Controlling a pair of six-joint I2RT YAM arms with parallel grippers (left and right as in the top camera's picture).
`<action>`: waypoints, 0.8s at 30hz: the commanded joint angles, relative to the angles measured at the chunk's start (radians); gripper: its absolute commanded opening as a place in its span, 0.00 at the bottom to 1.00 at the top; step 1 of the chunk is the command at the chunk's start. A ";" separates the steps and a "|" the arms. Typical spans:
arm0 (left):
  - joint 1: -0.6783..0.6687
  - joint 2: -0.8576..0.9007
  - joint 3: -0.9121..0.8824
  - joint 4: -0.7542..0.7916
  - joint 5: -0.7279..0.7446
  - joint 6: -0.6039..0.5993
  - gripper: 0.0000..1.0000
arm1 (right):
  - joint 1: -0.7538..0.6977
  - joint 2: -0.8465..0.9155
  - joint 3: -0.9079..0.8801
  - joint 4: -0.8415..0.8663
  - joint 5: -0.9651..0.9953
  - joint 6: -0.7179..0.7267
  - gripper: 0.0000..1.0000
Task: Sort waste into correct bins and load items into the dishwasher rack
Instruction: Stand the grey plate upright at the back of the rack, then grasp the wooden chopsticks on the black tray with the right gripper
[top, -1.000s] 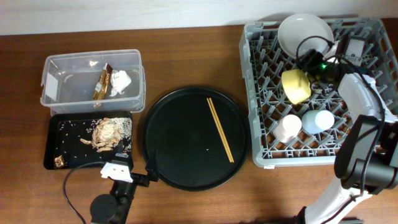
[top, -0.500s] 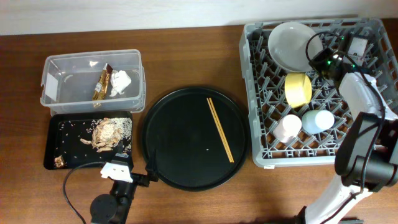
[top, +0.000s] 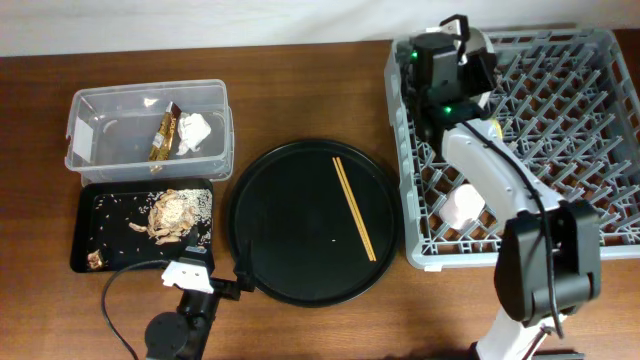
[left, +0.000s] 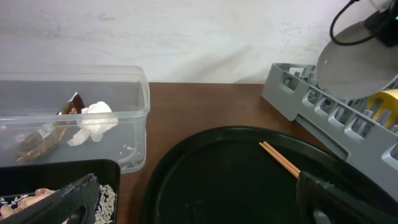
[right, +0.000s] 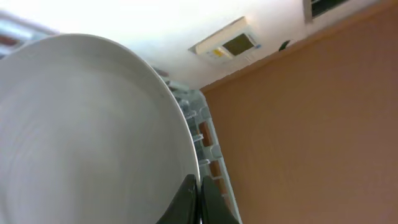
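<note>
Right gripper (right: 198, 186) is pinched shut on the rim of the plate (right: 81, 137), with one finger on each side of the thin edge. The plate is held up on its edge, a bit tilted. It is over the corner of the rack (top: 580, 110) that is closest to the middle of the table's far edge. The plate's bottom edge is lifted clear of the rack, as the left wrist view shows.

The step in hand looks to be standing the plate in the rack. To do it well, the plate should be held up on its edge and lined up with a gap between two rows of pegs. It should be brought down slowly until its bottom edge is sitting in the gap. Only then should the fingers be opened, so the plate is not dropped or tipped over. The yellow bowl (left: 387, 104) lies just beside that spot, so it should not be bumped.

Left gripper (left: 198, 186) is spread wide and nothing is held in it. It is held raised near the table's near edge, by the rim of the round black tray (top: 290, 230). The chopsticks (top: 353, 208) lie on that tray and are not yet loaded.
</note>
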 joint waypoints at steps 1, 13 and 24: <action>-0.001 -0.004 -0.006 -0.001 0.007 0.013 1.00 | 0.068 0.011 0.003 0.048 0.132 -0.003 0.66; -0.001 -0.004 -0.006 -0.001 0.007 0.013 0.99 | 0.331 -0.104 -0.131 -0.851 -1.133 0.814 0.68; -0.001 -0.004 -0.006 -0.001 0.007 0.013 0.99 | 0.331 -0.032 -0.347 -0.621 -1.121 0.833 0.27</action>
